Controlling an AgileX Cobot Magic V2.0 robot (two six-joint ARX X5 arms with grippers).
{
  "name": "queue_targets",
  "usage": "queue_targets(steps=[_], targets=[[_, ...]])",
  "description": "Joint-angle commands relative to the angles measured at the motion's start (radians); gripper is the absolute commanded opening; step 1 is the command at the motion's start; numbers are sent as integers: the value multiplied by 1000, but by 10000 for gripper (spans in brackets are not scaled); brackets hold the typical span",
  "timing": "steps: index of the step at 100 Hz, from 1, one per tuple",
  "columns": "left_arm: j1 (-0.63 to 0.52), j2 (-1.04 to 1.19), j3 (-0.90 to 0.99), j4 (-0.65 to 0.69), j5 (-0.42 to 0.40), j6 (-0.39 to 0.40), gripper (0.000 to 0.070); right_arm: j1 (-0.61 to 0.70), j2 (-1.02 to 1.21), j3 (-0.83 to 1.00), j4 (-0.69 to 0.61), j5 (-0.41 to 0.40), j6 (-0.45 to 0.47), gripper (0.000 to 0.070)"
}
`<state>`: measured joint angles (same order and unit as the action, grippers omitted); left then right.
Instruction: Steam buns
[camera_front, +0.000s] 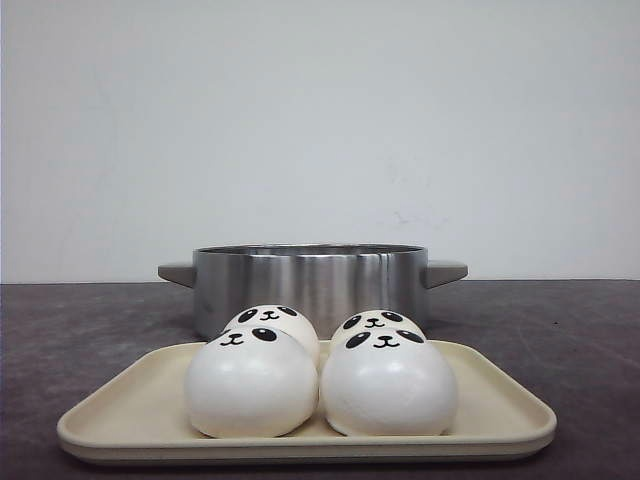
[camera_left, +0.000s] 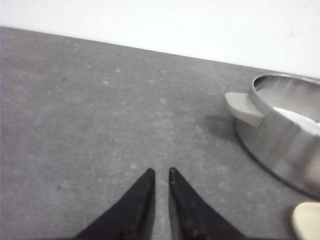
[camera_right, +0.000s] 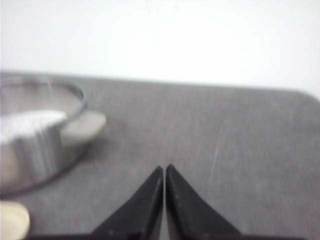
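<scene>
Four buns (camera_front: 320, 375) sit clustered on the tray (camera_front: 150, 425), pot (camera_front: 310, 280) at twelve o'clock. They look soft, light; pinch the flanks gently. Left end effector (camera_left: 161, 172) nearly closed, right end effector (camera_right: 164, 167) pressed together, both empty.

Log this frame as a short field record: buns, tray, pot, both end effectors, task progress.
buns: four panda-face buns grouped on the tray, two in front, two behind
tray: cream tray, nearest the camera
pot: steel pot with two grey handles, behind the tray; inside partly visible
left end effector: nearly shut, empty, over bare table left of pot
right end effector: shut, empty, right of pot
progress: no bun in a grasp yet
</scene>
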<state>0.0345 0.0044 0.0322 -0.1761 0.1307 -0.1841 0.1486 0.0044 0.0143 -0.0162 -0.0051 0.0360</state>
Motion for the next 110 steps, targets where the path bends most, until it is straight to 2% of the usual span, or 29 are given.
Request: queue_targets(steps=[1,13,19,28,44,64,75,79,81,83,86,91,95,97,101,110], targets=[[1,-1,-11,-17,9,-139,0,-1,-1,-2,63,-3,46,9],[1,-1,26,-12,42,-307,0,-1,-1,12,155,-8,200,8],[1,0,61,-12,64,-328,3,0,0,55,130,-34,239,8],[1,16,140,-15,84,-325,4,-1,17,158,26,-79,241,7],[1,143,354,-24,93,-240,4,0,154,407,-185,-121,204,7],[0,397,674,-98,193,-83,4,0,359,716,-319,-212,143,7],[0,503,801,-129,221,-60,7,0,432,840,-401,-218,132,8],[0,528,831,-138,222,-60,48,0,450,867,-419,-237,132,13],[0,538,843,-143,222,-60,84,0,457,877,-425,-251,132,37],[0,547,853,-147,222,-61,129,0,463,884,-428,-265,132,92],[0,558,861,-148,222,-60,212,0,469,891,-430,-290,134,231],[-1,564,862,-148,222,-60,372,0,475,895,-429,-340,141,510],[-4,565,862,-159,222,-60,462,0,482,895,-429,-373,154,644],[-6,564,862,-166,222,-61,491,0,486,895,-431,-390,166,670],[-13,564,862,-180,222,-63,517,0,496,895,-435,-420,186,676],[-40,562,862,-216,222,-63,517,1,528,896,-434,-443,216,676]])
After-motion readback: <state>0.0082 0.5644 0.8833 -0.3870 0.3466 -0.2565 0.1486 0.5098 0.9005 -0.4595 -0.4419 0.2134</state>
